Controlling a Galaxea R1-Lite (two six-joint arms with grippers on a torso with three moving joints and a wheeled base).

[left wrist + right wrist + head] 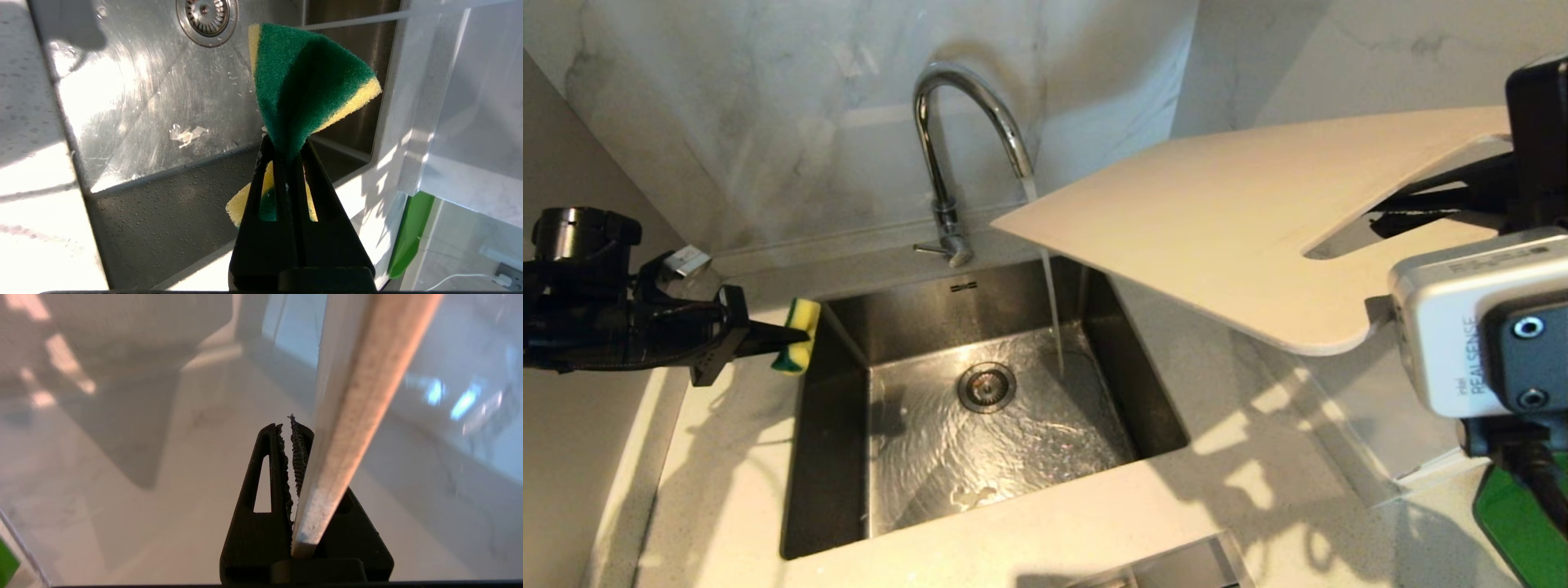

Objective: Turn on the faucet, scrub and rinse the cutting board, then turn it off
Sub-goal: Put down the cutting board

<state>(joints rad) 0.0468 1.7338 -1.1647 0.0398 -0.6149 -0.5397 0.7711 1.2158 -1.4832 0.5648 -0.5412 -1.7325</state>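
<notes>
The chrome faucet (943,155) stands behind the sink, and a stream of water (1054,310) runs from its spout into the basin. My right gripper (1401,211) is shut on the off-white cutting board (1217,229) at its handle-slot end and holds it in the air over the right counter. The board's far corner reaches the stream near the spout; I cannot tell whether they touch. In the right wrist view the board's edge (359,396) runs out from the right gripper (292,428). My left gripper (768,336) is shut on a green-and-yellow sponge (799,335) at the sink's left rim. The left wrist view shows the sponge (302,90) pinched in the left gripper (288,149).
The steel sink (841,327) has a wet floor with a round drain (986,386). Pale counter surrounds it, with marble walls behind. A clear panel (1380,441) and a green object (1511,514) lie at the right front. The right wrist camera (1478,318) fills the right edge.
</notes>
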